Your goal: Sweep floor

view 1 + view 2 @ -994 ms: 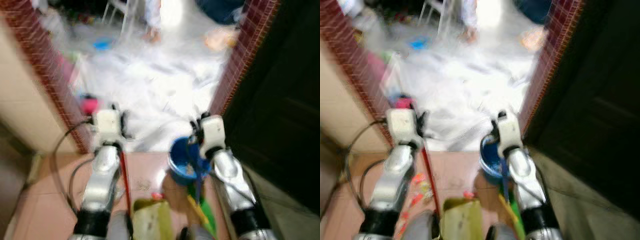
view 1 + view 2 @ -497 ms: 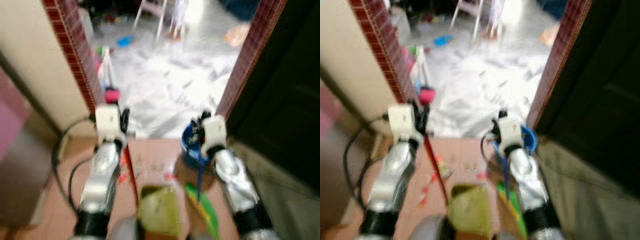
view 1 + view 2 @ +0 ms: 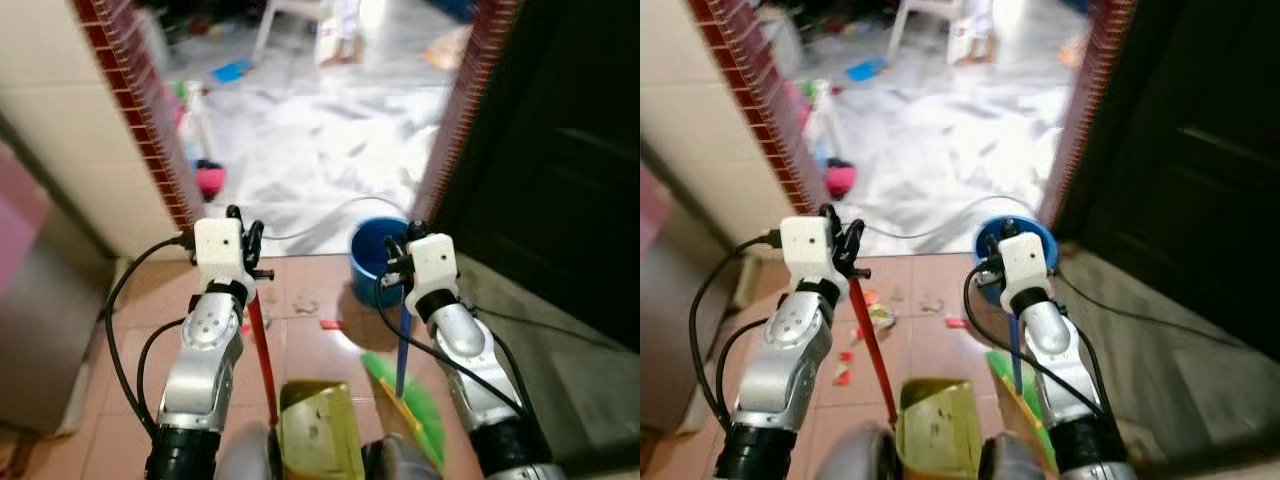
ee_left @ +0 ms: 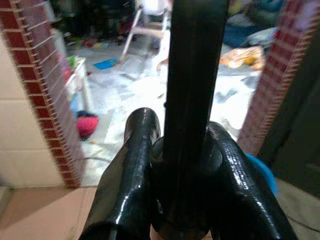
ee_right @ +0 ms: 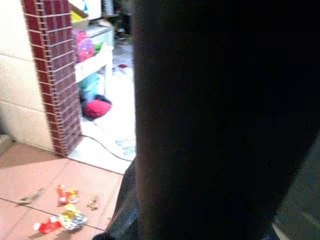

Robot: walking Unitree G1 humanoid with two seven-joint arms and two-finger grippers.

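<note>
Left gripper [image 4: 182, 150]: both black fingers [image 4: 135, 165] pressed against a dark pole that runs up between them, so it is clamped on the red stick [image 3: 262, 345]. In the head views that stick slants down from the gripper toward a yellow dustpan [image 3: 318, 430] at the robot's feet.

Right gripper [image 3: 400, 262]: holding a thin blue stick [image 3: 401, 345] whose lower end meets a green broom head [image 3: 410, 405] on the floor. The right wrist view is mostly blocked by something dark and close.

Floor [image 3: 930, 340]: pinkish-brown tiles. Scraps of litter [image 3: 880, 317] lie between the two arms, near the red stick; the right wrist view shows red and yellow wrappers [image 5: 65, 220] scattered on the tiles.

A blue bucket [image 3: 378, 255] stands at the doorway threshold, just beyond the right gripper. Red brick door posts [image 3: 150, 140] either side. Beyond them a pale floor [image 3: 320, 150] with a pink ball-like object [image 3: 209, 179], a thin hose or cable [image 3: 330, 215] and a white chair [image 3: 290, 20].
</note>
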